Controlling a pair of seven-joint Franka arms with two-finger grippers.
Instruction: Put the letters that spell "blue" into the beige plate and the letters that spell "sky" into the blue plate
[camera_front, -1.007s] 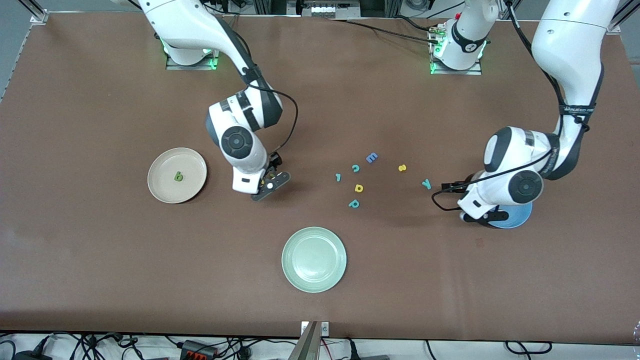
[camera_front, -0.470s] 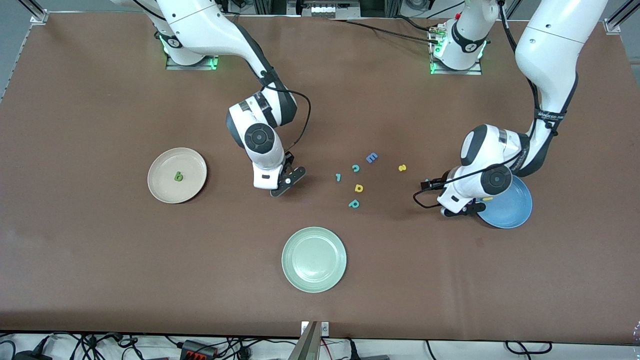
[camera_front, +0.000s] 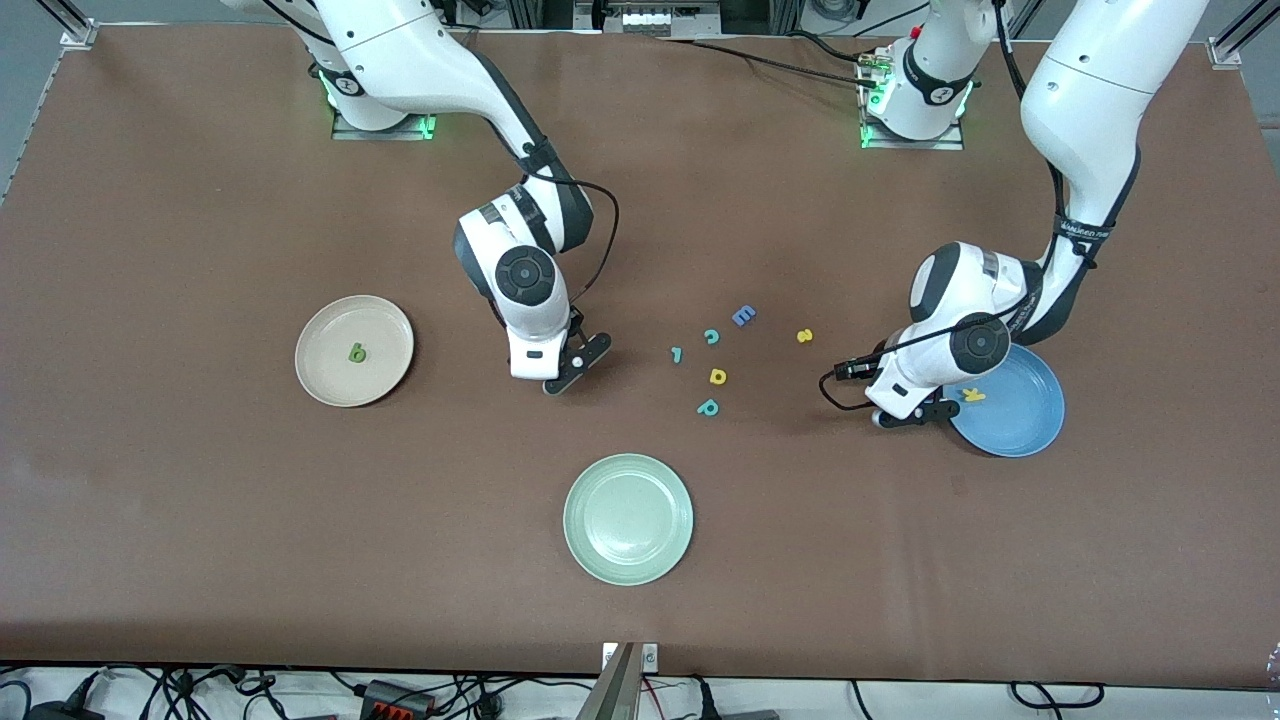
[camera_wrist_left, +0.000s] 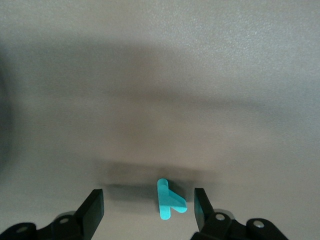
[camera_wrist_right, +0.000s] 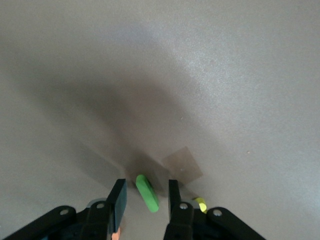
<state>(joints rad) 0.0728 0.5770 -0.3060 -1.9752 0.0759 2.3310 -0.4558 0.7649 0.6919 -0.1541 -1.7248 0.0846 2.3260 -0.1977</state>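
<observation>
left hand (camera_wrist_left: 147, 212) hangs low beside the blue plate (camera_front: 1020, 420), fingers spread around the teal y (camera_wrist_left: 168, 200) on the surface (camera_front: 200, 520), not gripping. right hand (camera_wrist_right: 146, 202) straddles the green l (camera_wrist_right: 147, 193), fingers apart. b (camera_front: 357, 352) lies in the beige plate (camera_front: 330, 385), k (camera_front: 972, 395) in the blue. open surface lies around the green plate (camera_front: 628, 519); the letters between the fingers are hidden from the front.

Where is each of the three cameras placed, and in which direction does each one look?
Front view: high across the table, facing both arms; beige plate, blue plate and scattered letters show.
Left wrist view: on the left arm's wrist, looking down at the table; left claw open around the teal letter.
Right wrist view: on the right arm's wrist, looking down; right claw open around the green bar.
Shared: both claws also show in the front view, left claw, right claw; the letters between their fingers are hidden there.
</observation>
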